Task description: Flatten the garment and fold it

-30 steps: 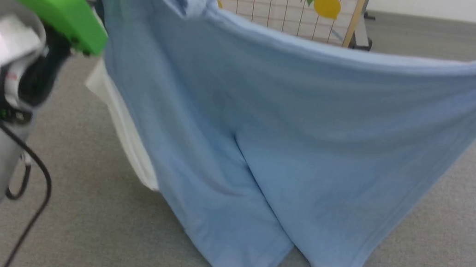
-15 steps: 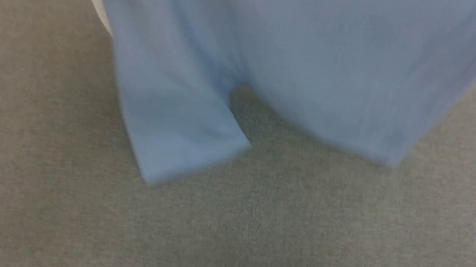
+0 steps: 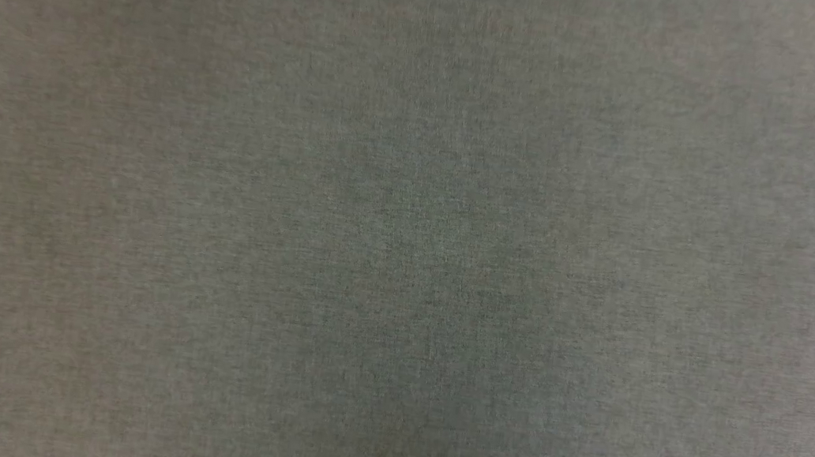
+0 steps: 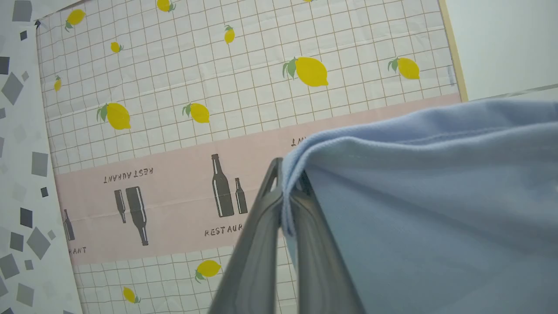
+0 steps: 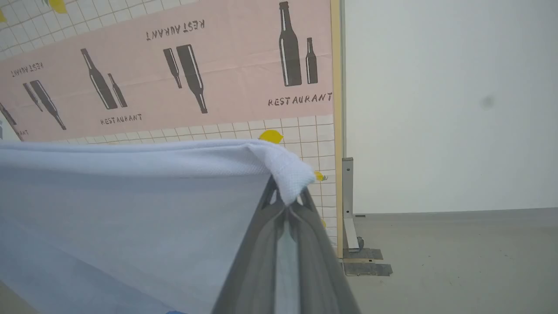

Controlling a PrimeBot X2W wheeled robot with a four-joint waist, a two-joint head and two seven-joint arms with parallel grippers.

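Where the garment (image 4: 436, 196) meets the left gripper (image 4: 287, 174), a rolled edge of light-blue knit is pinched between the two long dark fingers. They lie pressed together with only the thickness of the cloth between them. From that grip the fabric spreads to the right of the left wrist view as a broad, soft, matte sheet, with a stitched seam along its upper fold.

In the right wrist view the right gripper (image 5: 285, 198) is likewise clamped on the garment. Its jaws are closed on a small bunched corner that pokes out above the fingertips, paler there and pebbly in texture. The top edge runs taut and nearly straight off to the left of that view, and the sheet hangs below it. Both grippers hold the cloth up in the air.

In the head view a small pale-blue corner shows at the top edge over the table top, a flat grey-green surface with a fine woven grain. Whether it touches the table top cannot be told.

Behind the garment stands a flat screen (image 5: 174, 65) printed with a pale grid, yellow lemons and a pink band of dark bottles and the word RESTAURANT. It is edged by a light wooden post (image 5: 335, 109) on a metal foot (image 5: 351, 218). Beyond is a plain white wall (image 5: 436, 109).
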